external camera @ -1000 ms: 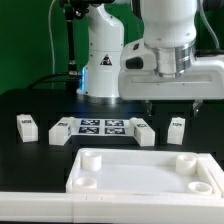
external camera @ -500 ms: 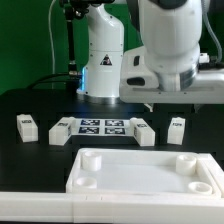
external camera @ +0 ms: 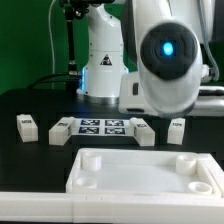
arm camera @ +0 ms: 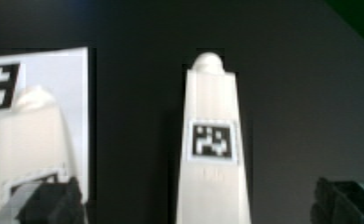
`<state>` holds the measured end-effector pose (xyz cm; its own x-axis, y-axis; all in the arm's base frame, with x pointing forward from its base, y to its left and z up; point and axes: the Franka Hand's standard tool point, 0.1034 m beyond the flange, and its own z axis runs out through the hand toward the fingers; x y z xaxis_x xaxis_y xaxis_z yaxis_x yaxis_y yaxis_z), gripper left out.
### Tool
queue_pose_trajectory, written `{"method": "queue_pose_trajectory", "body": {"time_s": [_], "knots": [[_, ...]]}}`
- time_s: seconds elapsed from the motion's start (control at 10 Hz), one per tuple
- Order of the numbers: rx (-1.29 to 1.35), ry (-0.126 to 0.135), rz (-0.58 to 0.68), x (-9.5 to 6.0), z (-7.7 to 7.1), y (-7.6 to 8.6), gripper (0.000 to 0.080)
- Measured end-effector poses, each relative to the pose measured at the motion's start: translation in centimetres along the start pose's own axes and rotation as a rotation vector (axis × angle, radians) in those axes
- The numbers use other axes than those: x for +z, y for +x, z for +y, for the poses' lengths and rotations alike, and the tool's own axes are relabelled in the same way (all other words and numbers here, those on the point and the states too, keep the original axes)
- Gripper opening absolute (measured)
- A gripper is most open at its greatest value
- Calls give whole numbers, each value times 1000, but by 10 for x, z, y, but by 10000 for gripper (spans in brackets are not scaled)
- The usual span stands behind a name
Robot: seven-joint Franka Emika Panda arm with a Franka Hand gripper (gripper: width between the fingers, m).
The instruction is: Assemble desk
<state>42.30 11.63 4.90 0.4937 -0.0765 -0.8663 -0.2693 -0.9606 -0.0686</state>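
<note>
The gripper hangs over the black tabletop with its fingers spread wide and empty. One finger stands on each side of a white leg that lies flat below them, not yet touched. In the exterior view the arm's bulk hides the gripper, so it cannot be told for sure which of the four legs this is. They lie in a row, two on each side of the marker board, behind the desk panel and apart from it. The panel rests at the front with its rim and round sockets facing up.

The leg looks like hard plastic, so it is probably light, stiff and not fragile, though smooth enough to twist in a loose grip. Its square section offers flat, parallel sides. The fingers would do best to close squarely across them at about mid-length, near the tag, so the leg hangs balanced. The rounded end is best left free, since it appears to be the part meant for a socket.
</note>
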Motion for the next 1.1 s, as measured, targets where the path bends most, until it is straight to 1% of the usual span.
{"method": "queue_pose_trajectory", "body": {"time_s": [0.1,0.3,0.4,0.7,1.1], "knots": [[-2,-5,21,4,-5,6,649],[-10,-22,24,12,-13,8,649],[-11,-25,26,15,-15,11,649],[-14,-28,38,24,-17,22,649],[-18,-27,31,27,-14,25,649]]}}
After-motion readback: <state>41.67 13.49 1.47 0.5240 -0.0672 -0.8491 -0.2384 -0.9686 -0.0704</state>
